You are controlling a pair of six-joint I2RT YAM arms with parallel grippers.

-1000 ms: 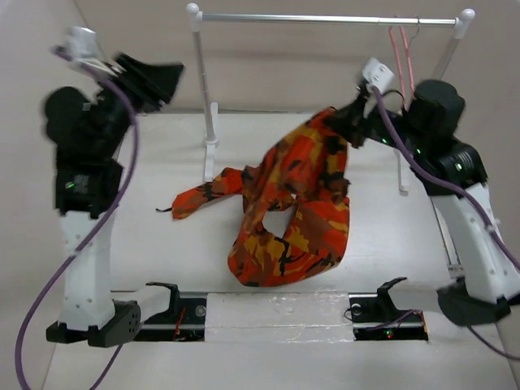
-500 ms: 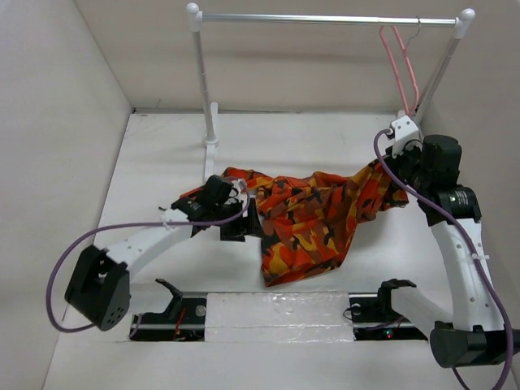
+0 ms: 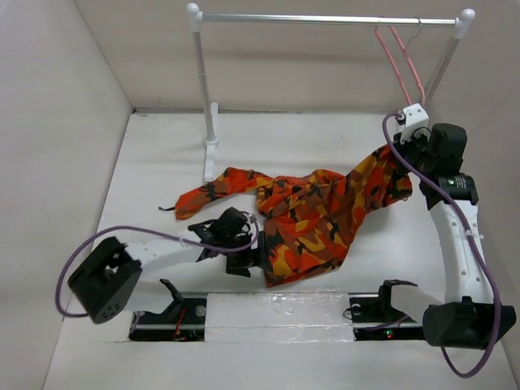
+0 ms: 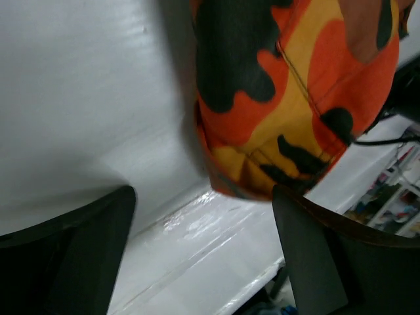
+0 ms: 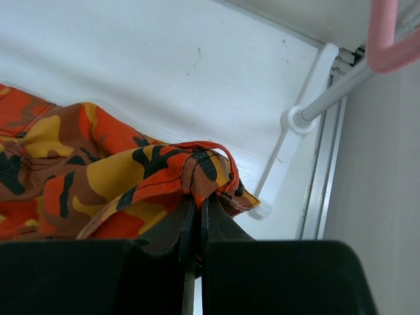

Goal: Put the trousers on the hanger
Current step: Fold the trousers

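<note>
The camouflage trousers lie spread across the table, one end lifted toward the right. My right gripper is shut on that raised end, pinching a fold of cloth between its jaws. The pale pink hanger hangs by its hook at the right end of the rack's rail; a piece of it shows in the right wrist view. My left gripper is open low over the table at the trousers' near left edge. A cloth corner hangs just beyond its fingers, which hold nothing.
The white-posted rack with its silver rail stands at the back; its right foot is close to my right gripper. A side wall lies left. Two black mounts sit at the near edge.
My left arm has slid nearer and right along the table, to the trousers' near edge. My right gripper has moved its cloth end down and to the right. The trousers are stretched wider.
</note>
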